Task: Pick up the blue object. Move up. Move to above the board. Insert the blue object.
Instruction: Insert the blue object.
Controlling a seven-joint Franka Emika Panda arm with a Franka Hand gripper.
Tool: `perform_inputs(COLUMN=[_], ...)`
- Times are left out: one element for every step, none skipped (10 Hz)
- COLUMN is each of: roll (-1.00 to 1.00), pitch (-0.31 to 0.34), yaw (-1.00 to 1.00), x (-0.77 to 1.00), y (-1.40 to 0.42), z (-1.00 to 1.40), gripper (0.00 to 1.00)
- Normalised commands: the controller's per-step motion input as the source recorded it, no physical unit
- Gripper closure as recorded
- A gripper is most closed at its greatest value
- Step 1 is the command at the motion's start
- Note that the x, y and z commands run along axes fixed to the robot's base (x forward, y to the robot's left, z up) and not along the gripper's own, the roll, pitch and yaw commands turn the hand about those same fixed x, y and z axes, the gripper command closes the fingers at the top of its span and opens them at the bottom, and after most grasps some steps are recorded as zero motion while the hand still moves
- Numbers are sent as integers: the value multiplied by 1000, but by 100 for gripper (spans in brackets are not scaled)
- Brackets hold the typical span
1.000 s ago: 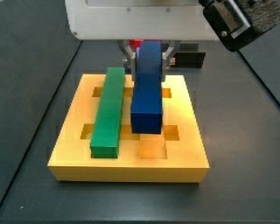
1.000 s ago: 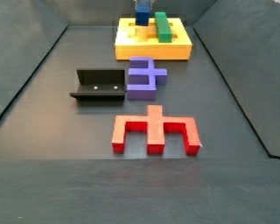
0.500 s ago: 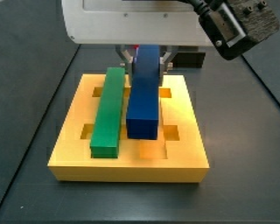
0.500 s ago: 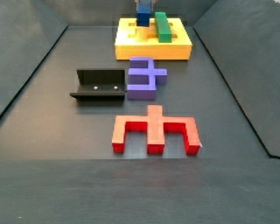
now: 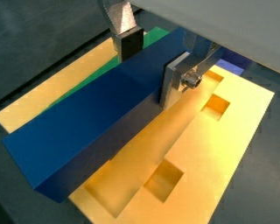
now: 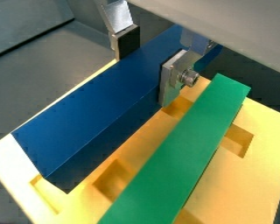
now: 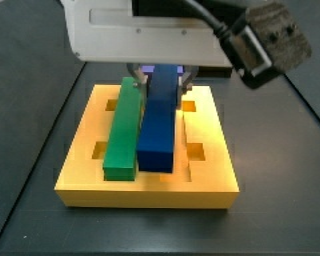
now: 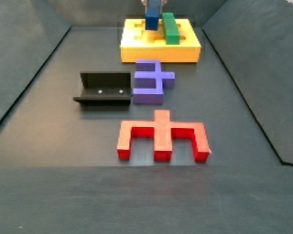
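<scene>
The blue object (image 7: 157,120) is a long dark blue bar held lengthwise above the yellow board (image 7: 149,185), right next to the green bar (image 7: 123,125). It hangs above the board, almost level. My gripper (image 7: 164,72) is at the bar's far end, its fingers on either side and shut on it. Both wrist views show the blue object (image 5: 90,122) (image 6: 95,114) between the silver fingers (image 5: 175,79) (image 6: 174,79), with the gripper (image 5: 152,63) (image 6: 150,61) above the board (image 5: 213,149). The green bar (image 6: 189,149) runs alongside. In a side view the gripper (image 8: 149,9) stands over the board (image 8: 161,53).
On the dark floor in front of the board stand a purple block (image 8: 152,79), the dark fixture (image 8: 103,90) and a red comb-shaped piece (image 8: 165,135). Open rectangular cut-outs (image 7: 194,152) show on the board beside the blue bar.
The blue object has come a little lower and closer to the green bar, still held above the board. The gripper has come down with it.
</scene>
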Motion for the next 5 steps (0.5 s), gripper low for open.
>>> perform_inputs(roll=[174, 170, 153, 139, 174], pitch=[-80, 0, 67, 17, -19], yaw=[23, 140, 140, 134, 234], x=[-17, 303, 606, 423, 57], y=[-191, 0, 77, 149, 74], z=[-377, -389, -171, -214, -334], gripper=[100, 100, 100, 100, 100])
